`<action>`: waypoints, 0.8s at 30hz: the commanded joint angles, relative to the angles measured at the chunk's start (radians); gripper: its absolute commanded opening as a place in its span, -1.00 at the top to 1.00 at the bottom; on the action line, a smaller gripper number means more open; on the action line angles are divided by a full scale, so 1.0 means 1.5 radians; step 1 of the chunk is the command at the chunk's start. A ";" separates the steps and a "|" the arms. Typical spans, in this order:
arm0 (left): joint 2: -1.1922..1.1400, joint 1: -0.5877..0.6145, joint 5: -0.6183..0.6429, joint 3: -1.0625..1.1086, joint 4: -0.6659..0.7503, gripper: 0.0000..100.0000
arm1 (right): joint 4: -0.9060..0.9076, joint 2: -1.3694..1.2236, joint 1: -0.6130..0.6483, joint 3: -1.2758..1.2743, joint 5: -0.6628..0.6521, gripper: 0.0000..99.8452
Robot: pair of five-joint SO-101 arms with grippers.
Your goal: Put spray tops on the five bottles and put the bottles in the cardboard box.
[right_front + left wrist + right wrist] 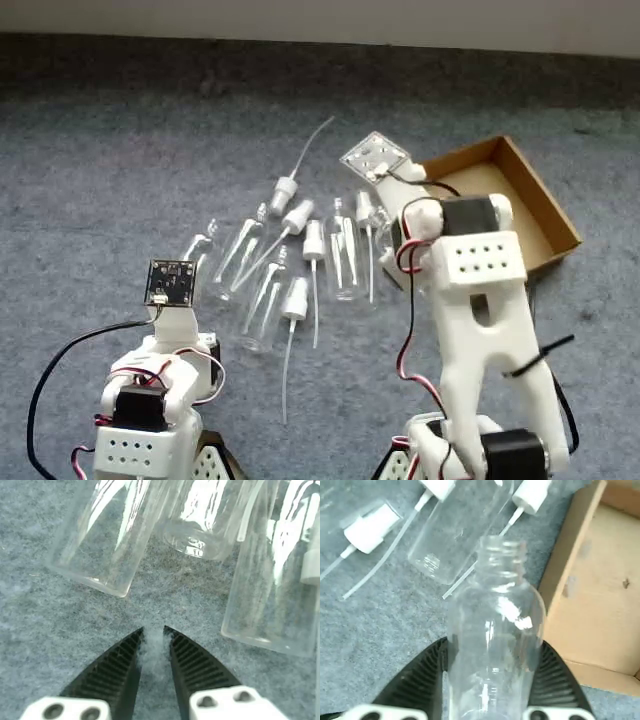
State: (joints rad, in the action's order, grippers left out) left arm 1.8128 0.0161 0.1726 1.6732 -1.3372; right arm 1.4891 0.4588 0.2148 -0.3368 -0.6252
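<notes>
Right gripper (492,655) clamps an open-necked, empty bottle (495,600) beside the empty cardboard box (565,575); left gripper (154,628) is slightly parted, holding nothing.

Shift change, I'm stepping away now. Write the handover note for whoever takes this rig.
Left claw: barely open, empty, low over the carpet by the bases of the lying bottles.
Right claw: shut on a clear bottle, neck open, no spray top on it, beside the cardboard box.
Loose spray tops lie among the bottles between the arms.
Done: no bottle in the visible part of the box.
Left: cap the held bottle and the rest, then box all five.
</notes>
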 commanded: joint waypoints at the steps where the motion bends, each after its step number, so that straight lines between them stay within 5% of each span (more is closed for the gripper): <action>1: 0.008 0.003 -0.006 0.014 0.007 0.99 | 0.026 0.139 0.001 0.020 -0.002 0.79; 11: 0.008 0.003 -0.006 0.014 0.007 0.99 | 0.024 0.293 0.001 -0.184 0.000 0.79; 17: 0.008 0.003 -0.006 0.014 0.007 0.99 | -0.037 0.314 0.002 -0.274 0.128 0.79; 24: 0.008 0.003 -0.006 0.014 0.007 0.99 | -0.102 0.325 0.014 -0.392 0.145 0.79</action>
State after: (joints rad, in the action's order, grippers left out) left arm 1.8128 0.0161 0.1726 1.6732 -1.3372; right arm 1.3802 0.9206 0.2148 -0.8876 -0.4196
